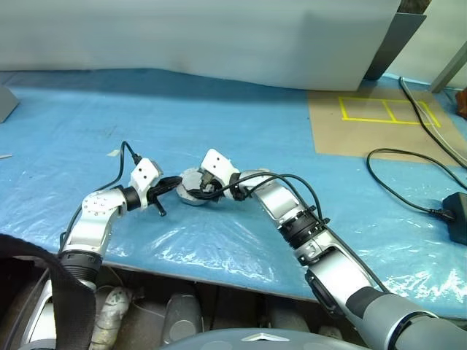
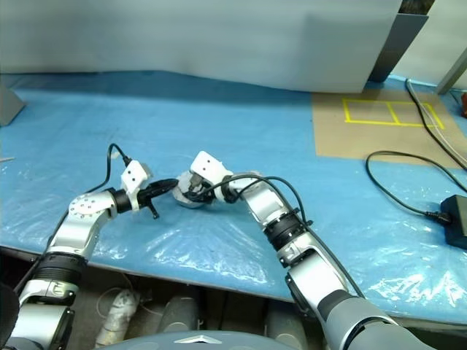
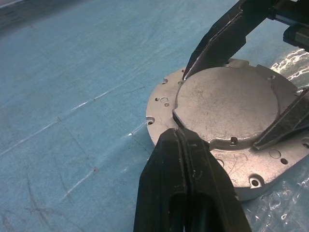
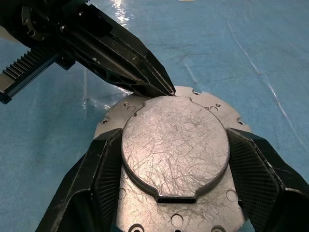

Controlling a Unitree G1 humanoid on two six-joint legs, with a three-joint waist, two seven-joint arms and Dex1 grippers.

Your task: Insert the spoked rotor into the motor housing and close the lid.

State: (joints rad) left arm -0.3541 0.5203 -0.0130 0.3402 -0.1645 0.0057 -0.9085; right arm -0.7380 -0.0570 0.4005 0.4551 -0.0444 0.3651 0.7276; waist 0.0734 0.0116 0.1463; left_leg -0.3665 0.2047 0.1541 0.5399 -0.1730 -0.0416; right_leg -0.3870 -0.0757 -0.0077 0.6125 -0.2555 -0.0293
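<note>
Near the front edge of the tabletop (image 1: 241, 131), just left of its middle, the lid (image 4: 175, 145) lies plain side up on the motor housing (image 3: 159, 104), covering its inside; the housing's flange with small screw holes rings it. The right tool (image 4: 175, 159) straddles the lid, its two black fingers (image 4: 104, 164) spread wide and standing at 9 and 3 o'clock of the raised disc, close against its rim; whether they press it cannot be told. The left tool (image 3: 182, 137) has its fingers pressed together into one point, and that tip rests at the lid's edge by a notch, on the side opposite the right wrist.

The blue plastic sheet (image 1: 146, 109) covers the tabletop and is wrinkled and shiny around the housing. Toward 2 o'clock from the housing, well apart, is a brown board (image 1: 365, 124) marked with a yellow taped rectangle (image 1: 387, 111). Black cables (image 1: 408, 182) loop over the sheet at 3 o'clock and run to a black box (image 1: 458, 215) at the edge. A pale wall panel (image 1: 219, 36) stands at 12 o'clock. Nothing lies between the two tools but the housing itself.
</note>
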